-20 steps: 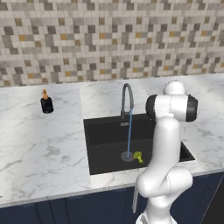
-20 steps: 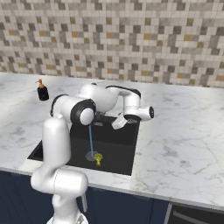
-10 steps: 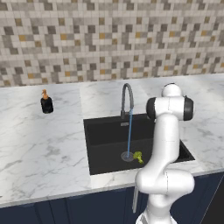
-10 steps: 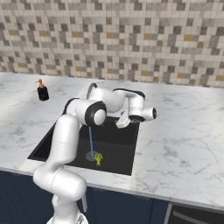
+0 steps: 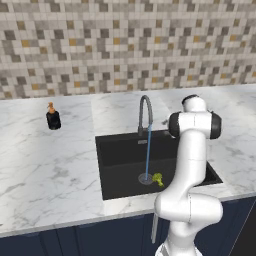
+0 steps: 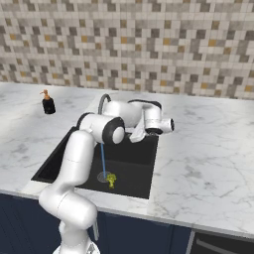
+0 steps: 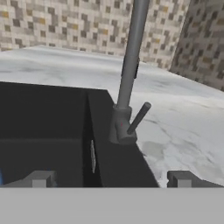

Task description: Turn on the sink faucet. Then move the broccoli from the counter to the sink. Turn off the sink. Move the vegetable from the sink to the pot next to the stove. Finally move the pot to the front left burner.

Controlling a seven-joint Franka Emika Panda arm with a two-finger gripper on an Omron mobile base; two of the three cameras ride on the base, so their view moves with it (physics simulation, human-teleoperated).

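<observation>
Water runs down in a thin blue line from the sink faucet (image 5: 145,112) into the sink (image 5: 120,165). The broccoli (image 5: 158,179) lies just beside the drain (image 5: 145,178). A soap bottle (image 5: 53,117) stands on the counter (image 5: 50,170), near its back edge. My white arm (image 5: 192,150) stands in front.

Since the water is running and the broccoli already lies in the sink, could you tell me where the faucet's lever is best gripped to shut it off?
Grip the thin dark lever near its free, rounded end, which sticks up and away from the base of the sink faucet. Judging by the hand view, the open gripper faces it; I would come straight ahead from the basin side, with one finger on each side of the rod, clear of the upright pipe.
</observation>
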